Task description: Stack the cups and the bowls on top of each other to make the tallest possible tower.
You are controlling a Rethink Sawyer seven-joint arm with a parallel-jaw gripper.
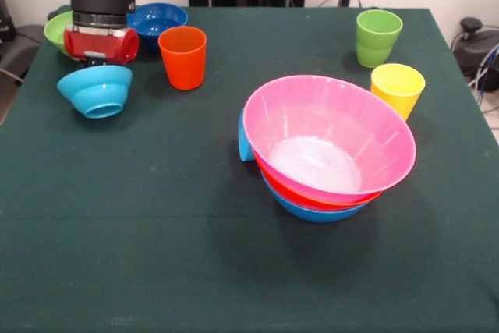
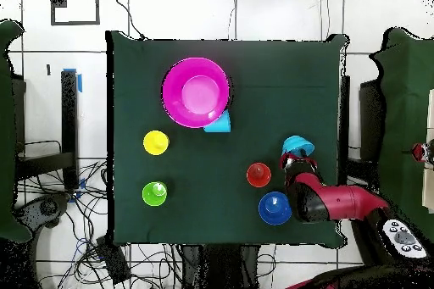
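The dark green cloth-covered table carries everything. Largest on it is the tower: a wide glossy pink plastic bowl nested on a red plastic bowl, which sits in a blue plastic bowl. The pile leans, its mouth tipped toward the front camera, and it stands right of centre in the front view, well apart from the arm. A light blue plastic cup lies just behind the pile's left side, touching it, mostly hidden; the overhead view shows it on its side beside the pink rim.

The red and black robot arm comes down at the far left corner of the front view. Its gripper hangs directly above a small light blue ridged plastic bowl, which is tilted with its base facing the camera. The fingers are hidden behind the wrist and the bowl, so I cannot tell whether the gripper is grasping the bowl or is released.

Just behind the arm sit a small dark blue ridged bowl and, partly hidden on its left, a small green ridged bowl. An orange plastic tumbler stands upright just right of the gripper. A green plastic tumbler and a yellow plastic tumbler stand upright at the far right, the yellow one just beside the pink rim.
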